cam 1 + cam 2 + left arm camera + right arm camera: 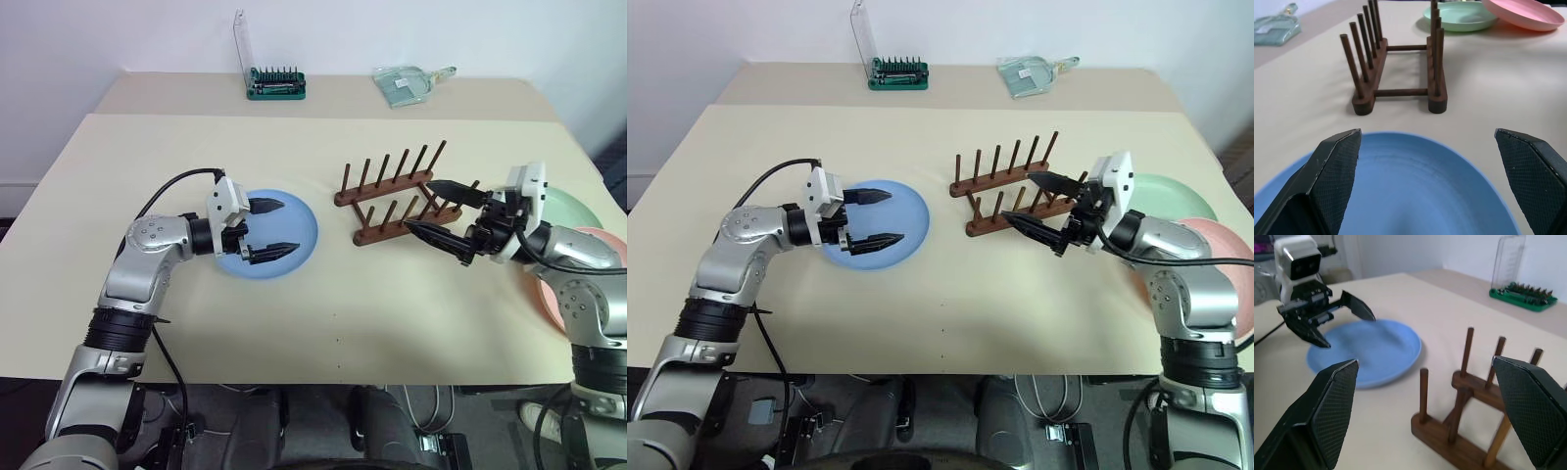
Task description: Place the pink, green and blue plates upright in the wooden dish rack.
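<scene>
Hovering over the blue plate [274, 235] near the table's [323, 323] middle, the left hand [265, 230] is spread wide, as is the empty right hand [443, 217] beside the rack [397, 196]. The rack could be knocked over; the flat plate may slip.

Small dark brown wooden dish rack [397, 193] at centre of the beige table [323, 323], round blue plate [294, 223] flat to its left, round green plate [568, 209] and round pink plate [549, 294] at right edge, green screwdriver-bit case [275, 83] upper centre, clear plastic packet [404, 83] to its right.
</scene>
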Motion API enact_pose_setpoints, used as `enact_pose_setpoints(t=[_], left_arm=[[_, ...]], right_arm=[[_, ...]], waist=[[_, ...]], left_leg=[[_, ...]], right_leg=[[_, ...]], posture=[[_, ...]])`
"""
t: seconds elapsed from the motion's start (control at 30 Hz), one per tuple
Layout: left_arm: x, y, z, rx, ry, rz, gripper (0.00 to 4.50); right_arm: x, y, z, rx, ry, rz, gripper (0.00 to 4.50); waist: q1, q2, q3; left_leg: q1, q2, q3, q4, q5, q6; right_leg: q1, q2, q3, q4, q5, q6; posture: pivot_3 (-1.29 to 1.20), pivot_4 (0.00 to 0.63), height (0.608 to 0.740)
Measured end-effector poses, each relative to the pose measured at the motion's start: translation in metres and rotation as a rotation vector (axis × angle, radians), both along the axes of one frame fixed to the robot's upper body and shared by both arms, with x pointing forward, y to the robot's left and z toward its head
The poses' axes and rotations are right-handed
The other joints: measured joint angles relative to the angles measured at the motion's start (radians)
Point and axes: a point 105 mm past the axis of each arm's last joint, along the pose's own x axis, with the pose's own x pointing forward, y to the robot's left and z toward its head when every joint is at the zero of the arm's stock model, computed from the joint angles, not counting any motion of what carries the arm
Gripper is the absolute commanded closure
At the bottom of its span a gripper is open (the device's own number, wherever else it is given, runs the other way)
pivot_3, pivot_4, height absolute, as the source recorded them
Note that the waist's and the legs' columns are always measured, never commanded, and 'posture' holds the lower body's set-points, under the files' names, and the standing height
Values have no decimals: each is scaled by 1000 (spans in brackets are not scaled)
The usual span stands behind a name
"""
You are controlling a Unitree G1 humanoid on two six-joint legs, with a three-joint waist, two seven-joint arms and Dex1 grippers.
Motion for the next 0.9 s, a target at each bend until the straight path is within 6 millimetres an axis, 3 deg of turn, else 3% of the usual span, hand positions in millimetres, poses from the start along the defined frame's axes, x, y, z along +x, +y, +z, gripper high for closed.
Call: enact_pose_setpoints(t=[0.23, 0.37, 0.47, 0.6, 0.73, 0.9], left_arm=[[-5, 0, 2, -4, 51, -22, 0], [-10, -10, 5, -22, 85, -48, 0], [-9, -29, 1, -25, 115, -70, 0], [7, -64, -3, 62, 91, -72, 0], [21, -85, -12, 90, 98, -43, 0], [24, -101, -37, 228, 115, -61, 0]], right_arm=[[-2, 11, -4, 58, 52, 77, 36], [-7, 12, -4, 74, 87, 121, 36], [-16, 9, -5, 41, 123, 137, 36], [-30, -5, -14, -44, 167, 101, 36], [-39, -23, -19, -79, 191, 8, 36], [-56, -44, -29, -131, 218, -100, 36]], waist=[[3, 0, 0], [1, 0, 0], [6, 0, 0], [11, 0, 0], [2, 0, 0], [1, 0, 0]], left_leg=[[0, 0, 0, 0, 0, 0], [0, 0, 0, 0, 0, 0], [-1, 0, -1, 0, 0, 0], [-1, -1, -1, 1, 0, 1], [-1, 0, -1, 1, -1, 1], [-1, 0, 0, 0, -1, 1]], right_leg=[[0, 0, 0, 0, 0, 0], [0, 0, 0, 0, 0, 0], [1, 0, 0, -1, 0, 0], [1, 0, 0, -2, 0, 0], [1, 0, 0, -2, 0, 0], [0, 0, 0, -2, 0, 0]], posture=[[0, 150, 740], [0, 150, 740], [0, 150, 740], [0, 150, 740], [0, 150, 740], [0, 150, 740]])
